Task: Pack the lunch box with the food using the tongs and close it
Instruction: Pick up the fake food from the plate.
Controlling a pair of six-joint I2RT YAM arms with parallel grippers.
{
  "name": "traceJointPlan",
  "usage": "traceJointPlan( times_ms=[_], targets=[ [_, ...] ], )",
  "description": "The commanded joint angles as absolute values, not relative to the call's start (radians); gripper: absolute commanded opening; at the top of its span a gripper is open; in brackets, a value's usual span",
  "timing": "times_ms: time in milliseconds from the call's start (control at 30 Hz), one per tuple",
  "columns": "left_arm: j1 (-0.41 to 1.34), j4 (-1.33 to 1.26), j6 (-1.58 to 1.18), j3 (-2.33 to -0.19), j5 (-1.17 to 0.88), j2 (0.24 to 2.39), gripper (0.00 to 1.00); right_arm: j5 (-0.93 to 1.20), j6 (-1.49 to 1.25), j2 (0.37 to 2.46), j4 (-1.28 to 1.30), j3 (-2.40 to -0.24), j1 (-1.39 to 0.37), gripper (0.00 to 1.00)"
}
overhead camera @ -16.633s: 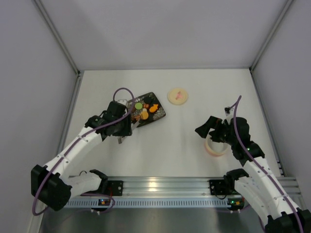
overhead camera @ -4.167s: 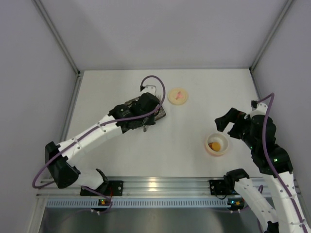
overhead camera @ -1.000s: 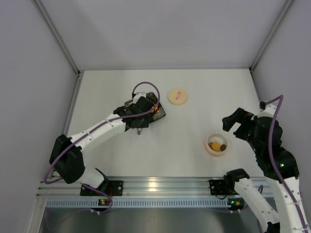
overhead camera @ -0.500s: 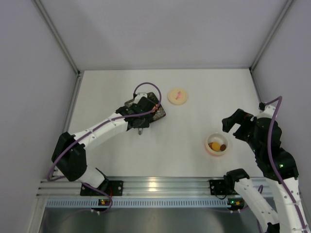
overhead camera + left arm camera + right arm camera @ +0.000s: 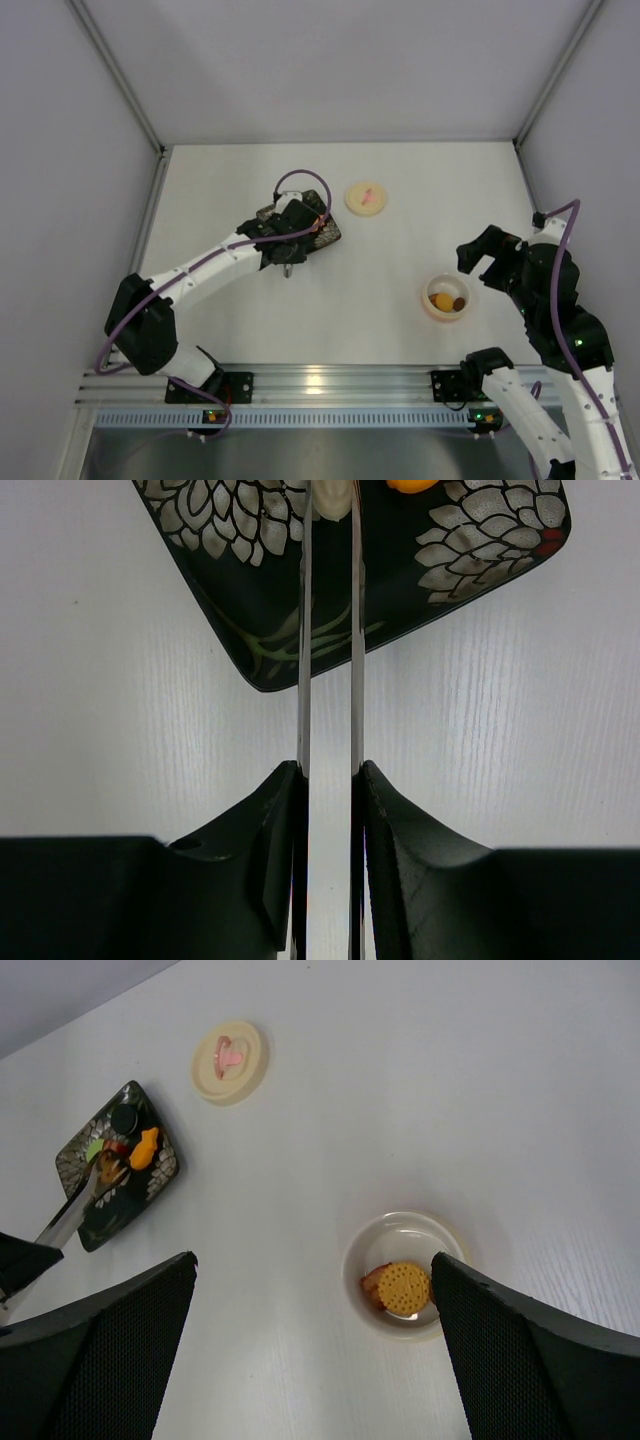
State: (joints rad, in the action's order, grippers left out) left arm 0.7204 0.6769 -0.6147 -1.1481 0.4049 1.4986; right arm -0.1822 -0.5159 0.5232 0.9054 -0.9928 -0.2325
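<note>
Your left gripper (image 5: 328, 780): pinching the tongs (image 5: 304, 660), tips over the plate (image 5: 250, 610).
Your right gripper (image 5: 312, 1258): spread wide, up above the lunch box (image 5: 352, 1260).
Food (image 5: 405, 1285): some in the lunch box, some on the plate.
Lid (image 5: 230, 1062): flat on the table (image 5: 400, 1110).

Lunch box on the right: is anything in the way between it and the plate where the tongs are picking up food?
Nothing visible does. Only bare table lies between the plate and the open lunch box; the lid sits farther back, off that line.
</note>
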Motion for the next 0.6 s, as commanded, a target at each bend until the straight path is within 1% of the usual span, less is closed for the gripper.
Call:
traceJointPlan(
  times_ms=[0, 200, 400, 500, 567],
  targets=[
    [0.716, 0.693, -0.609, -1.172, 0.419, 1.427, 0.24, -0.184, -0.505, 0.514, 0.899, -0.997, -0.218, 0.99],
    [0.719, 0.742, -0.595, -1.198, 0.391, 1.353, 0.23, -0.179, -0.509, 0.52, 0.893, -0.994, -0.218, 0.99],
    [0.77, 0.767, -0.588, -1.238, 0.362, 1.313, 0.23, -0.179, -0.512, 0.526, 0.891, -1.0, -0.218, 0.99],
    [0.847, 0.756, -0.591, -1.276, 0.365, 1.31, 0.23, -0.184, -0.511, 0.529, 0.891, -1.005, -0.218, 0.99],
    [0.937, 0.749, -0.598, -1.32, 0.397, 1.321, 0.23, -0.189, -0.511, 0.531, 0.893, -1.006, -0.218, 1.0]
  ],
)
